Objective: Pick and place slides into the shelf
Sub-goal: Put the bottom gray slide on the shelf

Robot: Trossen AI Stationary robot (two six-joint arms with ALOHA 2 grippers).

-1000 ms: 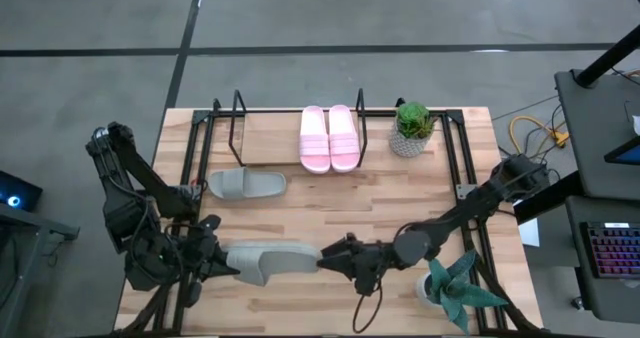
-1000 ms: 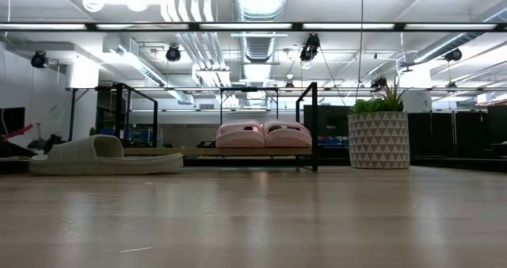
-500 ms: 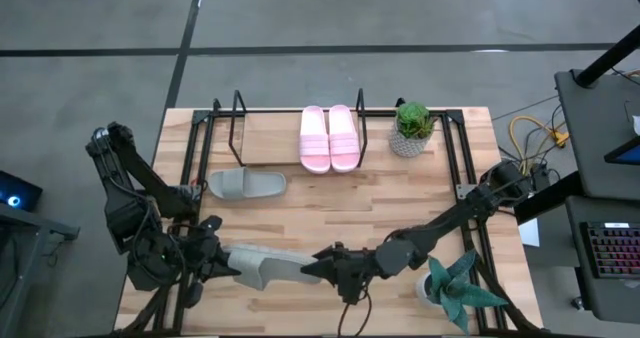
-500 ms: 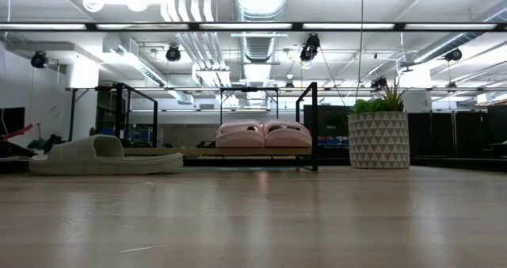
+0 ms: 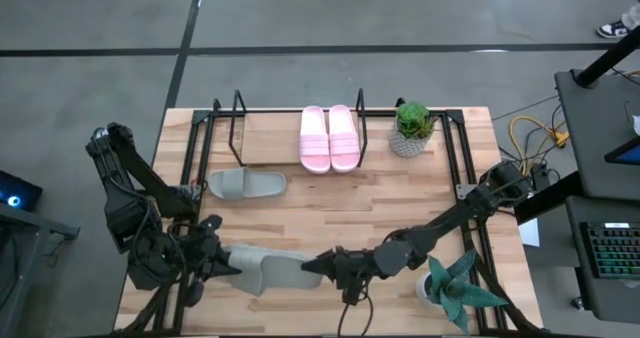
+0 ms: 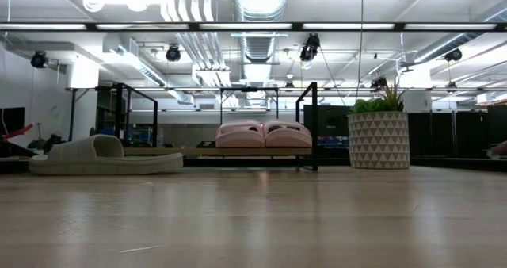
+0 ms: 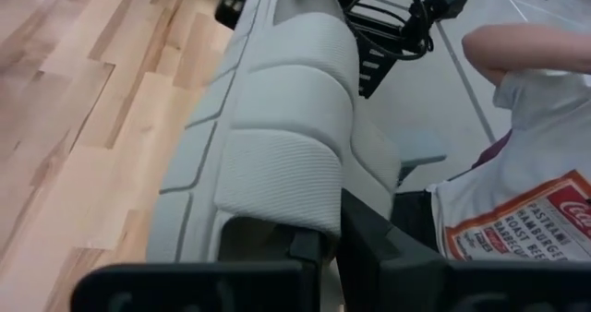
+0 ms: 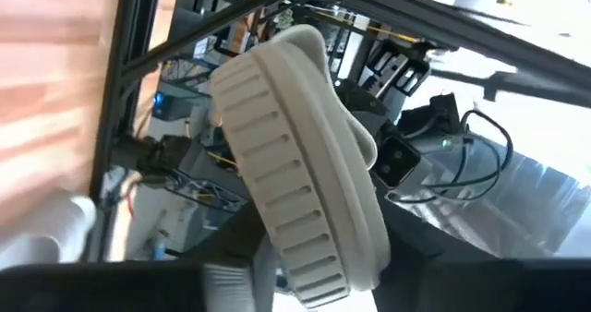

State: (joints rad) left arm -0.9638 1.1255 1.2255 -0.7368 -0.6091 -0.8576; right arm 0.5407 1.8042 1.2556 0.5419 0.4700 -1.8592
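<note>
A grey-green slide (image 5: 268, 269) hangs over the front part of the table, held between both grippers. The left gripper (image 5: 222, 264) is clamped shut on its strap end; the right gripper (image 5: 312, 267) has its jaws partly closed around the other end. The second grey-green slide (image 5: 246, 184) lies just in front of the shelf (image 5: 270, 138), left of where the pink pair (image 5: 329, 137) sits.

I am working in an industrial lab or workshop hall. Exposed ducts (image 6: 260, 14) and strip lights are hanging overhead, and grey concrete floor (image 5: 400, 13) is surrounding my wooden table (image 5: 400, 203).
</note>
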